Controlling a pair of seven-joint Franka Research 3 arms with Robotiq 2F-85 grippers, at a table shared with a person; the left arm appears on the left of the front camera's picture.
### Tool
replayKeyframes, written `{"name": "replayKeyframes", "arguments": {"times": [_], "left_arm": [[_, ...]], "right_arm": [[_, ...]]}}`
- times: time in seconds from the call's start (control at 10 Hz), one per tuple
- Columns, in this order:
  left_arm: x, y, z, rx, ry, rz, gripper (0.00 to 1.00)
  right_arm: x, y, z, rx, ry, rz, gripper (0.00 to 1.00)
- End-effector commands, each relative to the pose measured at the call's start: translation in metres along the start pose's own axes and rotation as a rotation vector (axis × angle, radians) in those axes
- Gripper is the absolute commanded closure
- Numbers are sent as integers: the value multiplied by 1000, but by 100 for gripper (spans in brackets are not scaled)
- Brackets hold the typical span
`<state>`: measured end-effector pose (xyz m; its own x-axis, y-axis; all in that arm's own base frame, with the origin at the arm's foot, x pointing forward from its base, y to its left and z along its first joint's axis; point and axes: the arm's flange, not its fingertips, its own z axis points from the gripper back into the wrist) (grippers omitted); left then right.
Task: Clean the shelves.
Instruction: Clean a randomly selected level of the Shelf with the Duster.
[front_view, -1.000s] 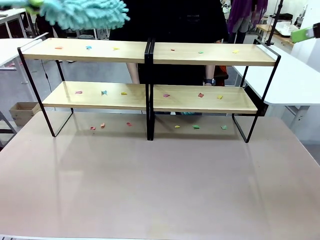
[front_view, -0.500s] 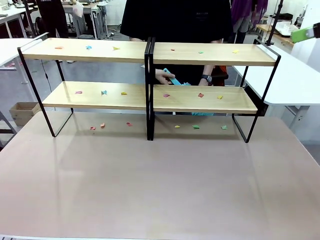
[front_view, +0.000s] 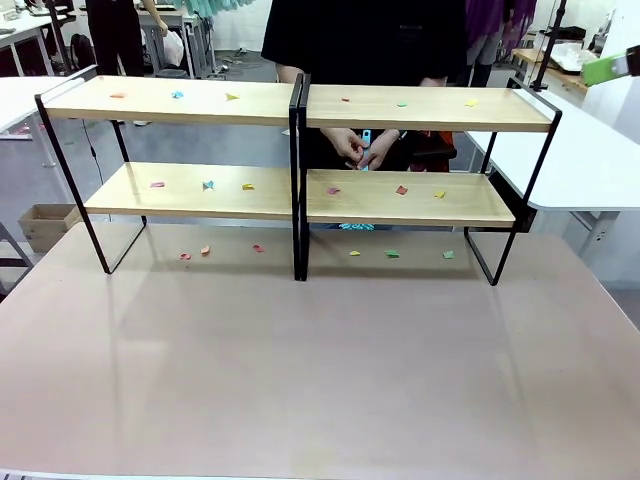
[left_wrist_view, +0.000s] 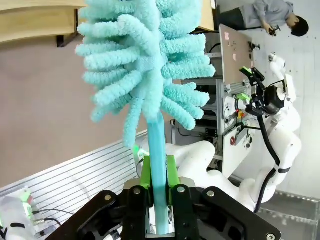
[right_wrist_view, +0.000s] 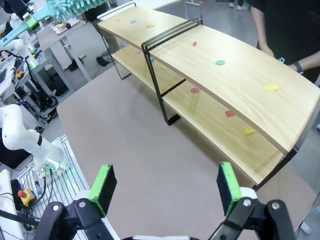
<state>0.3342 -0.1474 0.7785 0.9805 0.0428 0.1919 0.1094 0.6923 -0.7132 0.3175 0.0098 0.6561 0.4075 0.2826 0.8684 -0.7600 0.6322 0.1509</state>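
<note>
Two shelves stand side by side at the table's far side, the left rack (front_view: 170, 102) and the right rack (front_view: 430, 110). Small coloured paper scraps (front_view: 207, 185) lie on both tiers and on the table beneath. In the left wrist view my left gripper (left_wrist_view: 158, 175) is shut on the light-blue handle of a fluffy teal duster (left_wrist_view: 145, 60), held up away from the racks. High above the table's right part, my right gripper (right_wrist_view: 166, 187) is open with nothing between its fingers. The same racks (right_wrist_view: 235, 80) lie below and ahead of it.
A person in black stands behind the right rack, hands (front_view: 360, 148) together on a small blue thing. The beige table (front_view: 320, 370) is bare in front of the racks. A white table (front_view: 590, 160) adjoins at the right. A cardboard box (front_view: 45, 225) sits on the floor at left.
The teal duster has risen from the front view's top left corner, almost out of the picture. The person's hands came together behind the right rack, and the teal handle they held is still in sight.
</note>
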Motion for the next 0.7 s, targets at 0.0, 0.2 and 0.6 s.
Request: {"name": "replayKeyframes", "arguments": {"times": [0.0, 0.2, 0.6], "left_arm": [[-2, -4, 2, -5, -9, 17, 87], [-2, -4, 2, -5, -9, 17, 87], [-2, -4, 2, -5, -9, 17, 87]], "right_arm": [[1, 0, 0, 3, -6, 1, 0], [1, 0, 0, 3, -6, 1, 0], [1, 0, 0, 3, -6, 1, 0]]}}
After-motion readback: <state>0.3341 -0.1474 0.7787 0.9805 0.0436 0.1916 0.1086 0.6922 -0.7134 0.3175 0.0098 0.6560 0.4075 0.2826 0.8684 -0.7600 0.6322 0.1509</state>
